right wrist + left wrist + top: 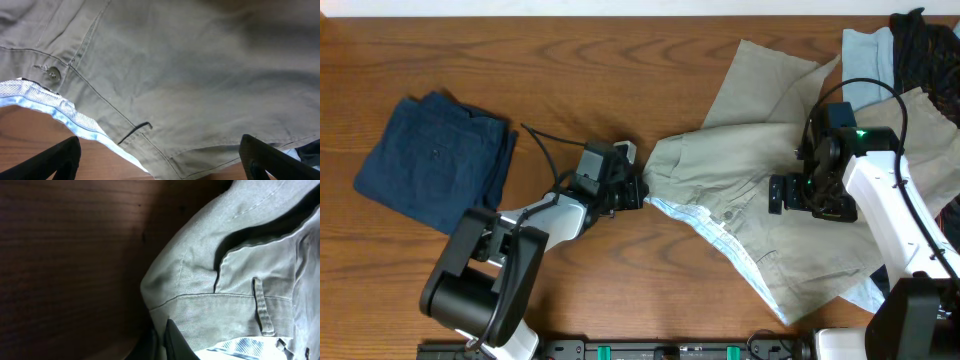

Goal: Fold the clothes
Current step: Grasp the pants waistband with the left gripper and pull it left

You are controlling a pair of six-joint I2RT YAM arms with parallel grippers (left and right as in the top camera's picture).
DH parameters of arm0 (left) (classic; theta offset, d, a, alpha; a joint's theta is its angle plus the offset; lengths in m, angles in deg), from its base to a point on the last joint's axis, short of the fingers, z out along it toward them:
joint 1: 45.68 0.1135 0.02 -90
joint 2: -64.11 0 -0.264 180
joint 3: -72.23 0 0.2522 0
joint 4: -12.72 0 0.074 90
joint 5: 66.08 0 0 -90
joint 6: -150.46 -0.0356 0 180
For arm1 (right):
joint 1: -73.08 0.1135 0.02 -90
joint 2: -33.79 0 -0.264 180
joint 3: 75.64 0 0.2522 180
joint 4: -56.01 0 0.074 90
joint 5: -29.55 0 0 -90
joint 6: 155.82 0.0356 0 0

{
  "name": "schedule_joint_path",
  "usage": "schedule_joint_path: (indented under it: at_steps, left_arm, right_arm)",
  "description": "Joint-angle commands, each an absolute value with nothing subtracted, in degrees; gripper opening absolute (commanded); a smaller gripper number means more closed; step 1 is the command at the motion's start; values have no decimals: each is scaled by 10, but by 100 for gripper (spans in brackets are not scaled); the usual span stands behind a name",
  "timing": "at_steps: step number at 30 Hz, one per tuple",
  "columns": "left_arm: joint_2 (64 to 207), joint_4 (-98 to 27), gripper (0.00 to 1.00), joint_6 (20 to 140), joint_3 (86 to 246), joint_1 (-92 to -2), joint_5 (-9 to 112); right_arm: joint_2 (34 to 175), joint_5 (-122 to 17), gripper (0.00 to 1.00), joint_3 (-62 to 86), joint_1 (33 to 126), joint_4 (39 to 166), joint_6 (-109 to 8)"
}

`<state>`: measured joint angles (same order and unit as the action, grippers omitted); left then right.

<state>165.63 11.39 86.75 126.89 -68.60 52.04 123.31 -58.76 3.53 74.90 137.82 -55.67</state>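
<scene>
The khaki-beige trousers (760, 150) lie spread and creased on the right half of the table, with the striped light-blue waistband lining (715, 232) turned out. My left gripper (638, 190) is shut on the trousers' left edge at the waistband. In the left wrist view its fingers (162, 342) pinch the khaki cloth (210, 280) next to a belt loop (262, 305). My right gripper (798, 194) hovers open over the trousers. In the right wrist view its fingers (160, 145) are spread wide above the cloth (200, 65), near a button (53, 74).
A folded navy garment (435, 160) lies at the left. A light-blue garment (865, 55) and a black one are piled at the far right corner, partly under the trousers. Bare wooden table (570, 60) shows elsewhere.
</scene>
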Motion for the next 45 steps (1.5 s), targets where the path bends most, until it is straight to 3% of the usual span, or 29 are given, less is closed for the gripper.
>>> schedule_joint_path:
  at_steps: [1,4,9,10,12,13,14,23,28,33,39,45]
  left_arm:
    - [1611,90,6,824,1279,-645,480]
    - [1562,49,6,807,1321,-581,415]
    - [1532,22,6,807,1437,-486,412]
    - [1533,10,10,807,1457,-476,412]
    - [1534,-20,57,807,1485,-462,413]
    - [1534,-37,93,807,1489,-460,414]
    - [1534,-61,98,807,1489,-460,416]
    - [1538,-459,98,809,1488,-483,434]
    - [1538,-577,98,816,1476,-514,453]
    - [1538,-583,99,887,1427,-563,465]
    - [1538,-486,95,1021,1332,-635,535]
    - [1538,-375,84,1179,1271,-675,523]
  right_arm:
    - [1233,-592,99,38,743,1377,-551]
    - [1233,-598,99,38,735,1376,-544]
    - [1233,-585,99,38,727,1361,-530]
    - [1233,-580,99,38,727,1359,-530]
    - [1233,-571,99,38,727,1355,-530]
    - [1233,-571,99,38,727,1353,-530]
    - [1233,-572,99,38,727,1353,-530]
    - [1233,-595,99,38,721,1351,-512]
    - [1233,-602,99,38,705,1349,-475]
    - [1233,-602,99,38,695,1351,-474]
    - [1233,-602,99,38,694,1354,-474]
    - [1233,-602,99,38,694,1353,-474]
